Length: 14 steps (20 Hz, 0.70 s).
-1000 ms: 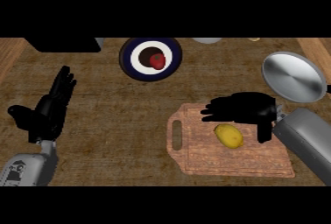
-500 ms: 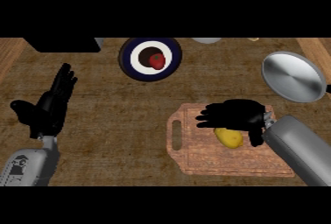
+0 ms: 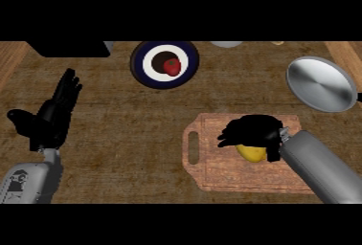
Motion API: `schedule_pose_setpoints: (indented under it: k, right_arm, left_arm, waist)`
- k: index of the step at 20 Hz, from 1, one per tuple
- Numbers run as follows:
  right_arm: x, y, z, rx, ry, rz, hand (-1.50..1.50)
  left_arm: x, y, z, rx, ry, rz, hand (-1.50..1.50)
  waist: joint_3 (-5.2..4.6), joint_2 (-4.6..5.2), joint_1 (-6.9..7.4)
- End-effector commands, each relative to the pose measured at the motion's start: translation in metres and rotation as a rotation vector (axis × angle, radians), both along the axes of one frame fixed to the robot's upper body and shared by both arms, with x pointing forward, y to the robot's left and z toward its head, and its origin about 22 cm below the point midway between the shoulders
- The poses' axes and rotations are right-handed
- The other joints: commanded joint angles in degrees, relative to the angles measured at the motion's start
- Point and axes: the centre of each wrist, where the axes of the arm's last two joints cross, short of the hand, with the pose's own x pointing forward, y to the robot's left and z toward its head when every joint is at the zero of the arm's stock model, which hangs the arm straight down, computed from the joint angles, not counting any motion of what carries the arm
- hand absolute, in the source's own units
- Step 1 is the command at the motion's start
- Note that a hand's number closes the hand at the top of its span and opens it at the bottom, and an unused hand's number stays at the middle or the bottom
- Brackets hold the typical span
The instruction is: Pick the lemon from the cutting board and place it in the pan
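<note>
1. Wooden counter (image 3: 134, 139), seen from above; cutting board (image 3: 212, 174) at near right; pan (image 3: 322, 83) beyond the board's far right corner, apart from it.
2. Lemon (image 3: 252, 153) on the board's middle; only its near end shows, so its long axis is uncertain.
3. Right hand (image 3: 251, 131) directly over the lemon, fingers only starting to bend, still reaching left past it; the lift to come runs away and rightward to the pan.
4. Left hand (image 3: 50, 119) rests open at far left, well apart from the board.
5. Change: a second ago the lemon lay uncovered, the right hand just beyond it; now the hand covers it.
</note>
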Motion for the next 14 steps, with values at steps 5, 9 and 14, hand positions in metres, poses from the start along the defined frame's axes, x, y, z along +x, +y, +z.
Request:
schedule_pose_setpoints:
  k: [5, 9, 14]
  right_arm:
    - [-0.002, -0.008, -0.011, 0.01, 0.027, 0.164, 1.5]
    - [0.003, 0.006, -0.011, 0.026, 0.021, 0.15, 1.5]
    - [-0.001, 0.009, -0.023, 0.044, 0.017, -0.198, 1.5]
  left_arm:
    - [-0.007, -0.009, -0.006, 0.005, -0.006, 0.009, 0.0]
    - [0.0, -0.006, 0.005, -0.007, 0.025, -0.014, 0.0]
    - [-0.003, 0.0, 0.004, 0.006, 0.016, 0.018, 0.0]
  waist:
    - [0.01, -0.02, -0.02]
    - [0.01, 0.01, -0.05]
    - [-0.05, -0.41, -0.82]
